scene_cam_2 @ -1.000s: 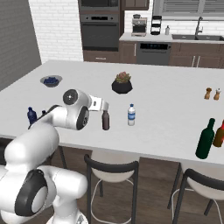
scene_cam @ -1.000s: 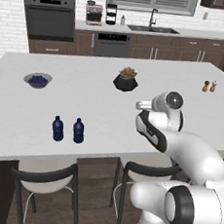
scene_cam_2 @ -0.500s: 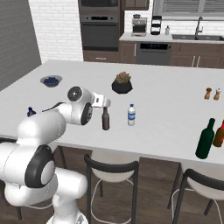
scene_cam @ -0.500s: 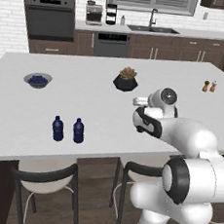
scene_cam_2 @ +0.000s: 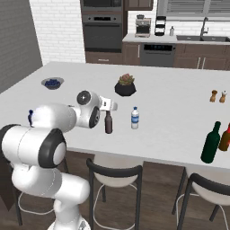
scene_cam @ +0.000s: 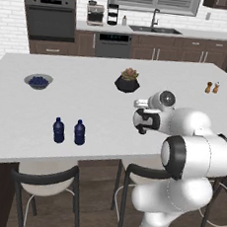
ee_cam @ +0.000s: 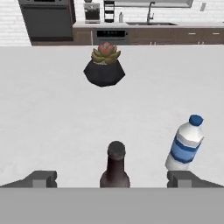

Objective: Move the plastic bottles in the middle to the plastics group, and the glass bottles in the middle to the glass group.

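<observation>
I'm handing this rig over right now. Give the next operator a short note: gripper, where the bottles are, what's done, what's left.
Gripper: open, holding nothing, fingertips still short of the brown bottle in mid-counter.
Clear water bottle: beside the brown one, in the middle.
Two blue bottles: the plastics group, toward the counter's left.
Green bottle and another brown bottle: at the right, near the counter's front edge.
Done: nothing visibly moved.
Left: both middle bottles to sort.

Dark brown bottle (ee_cam: 115,168); clear water bottle (ee_cam: 184,144), blue-banded, blue cap.
</observation>
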{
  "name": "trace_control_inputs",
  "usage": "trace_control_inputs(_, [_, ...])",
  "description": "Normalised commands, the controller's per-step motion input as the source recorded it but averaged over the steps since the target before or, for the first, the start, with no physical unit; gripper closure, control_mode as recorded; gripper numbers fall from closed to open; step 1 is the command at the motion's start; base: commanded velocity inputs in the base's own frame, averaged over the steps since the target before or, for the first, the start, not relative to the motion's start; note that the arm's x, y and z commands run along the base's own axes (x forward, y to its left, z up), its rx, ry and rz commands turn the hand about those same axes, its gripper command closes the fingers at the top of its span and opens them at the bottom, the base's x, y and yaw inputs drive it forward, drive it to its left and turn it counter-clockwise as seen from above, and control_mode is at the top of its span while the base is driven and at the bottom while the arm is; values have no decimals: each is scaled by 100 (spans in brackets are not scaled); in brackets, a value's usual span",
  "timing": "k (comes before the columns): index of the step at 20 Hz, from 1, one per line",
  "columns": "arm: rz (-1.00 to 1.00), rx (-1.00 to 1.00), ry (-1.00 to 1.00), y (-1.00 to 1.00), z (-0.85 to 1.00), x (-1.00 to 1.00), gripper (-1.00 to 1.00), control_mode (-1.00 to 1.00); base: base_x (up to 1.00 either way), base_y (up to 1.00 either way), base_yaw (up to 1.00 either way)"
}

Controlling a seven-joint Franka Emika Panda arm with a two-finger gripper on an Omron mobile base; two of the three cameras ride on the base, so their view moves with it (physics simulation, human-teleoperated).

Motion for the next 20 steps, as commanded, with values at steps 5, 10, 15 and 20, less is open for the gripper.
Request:
trace_control_inputs(5, [0, 0, 0, -6, -14, 37, -100, -100, 0, 0, 0])
trace_control_inputs(10, [0, 0, 0, -3, -36, 27, -100, -100, 0, 0, 0])
trace_control_inputs(15, [0, 1, 0, -11, -36, 22, -100, -100, 0, 0, 0])
trace_control_inputs(20, [0, 1, 0, -13, -18, 22, -100, -100, 0, 0, 0])
